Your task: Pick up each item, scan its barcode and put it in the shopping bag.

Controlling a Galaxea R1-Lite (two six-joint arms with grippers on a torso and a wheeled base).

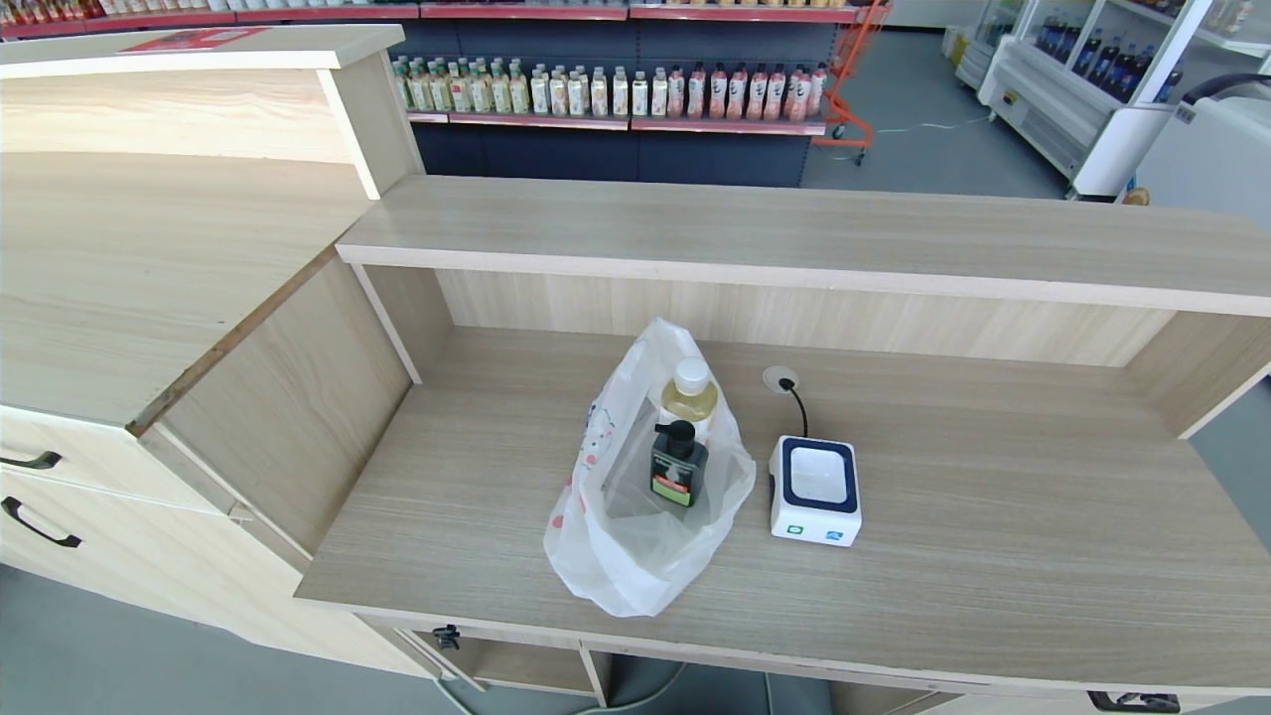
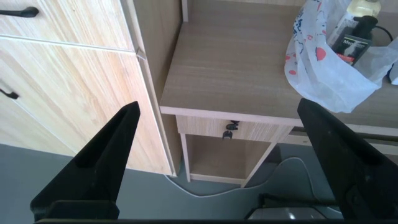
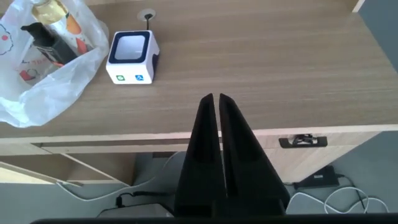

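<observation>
Out in front of the counter's edge, above its top, your left gripper (image 2: pixel 217 106) hangs spread wide and empty; your right gripper (image 3: pixel 215 98) is pressed closed on nothing. On the counter (image 1: pixel 993 556), the thin plastic shopping bag (image 1: pixel 596 556) holds a dark pump bottle (image 1: pixel 678 469) and a white-capped drink bottle (image 1: pixel 689 395), just beside the barcode scanner (image 1: pixel 814 489). The bottles are probably rigid and smooth: grip them mid-body. The bag looks limp: take it by the rim.

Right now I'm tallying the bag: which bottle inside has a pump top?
The dark bottle in the shopping bag, black pump head on top; the yellow bottle behind it has a plain white cap.
</observation>
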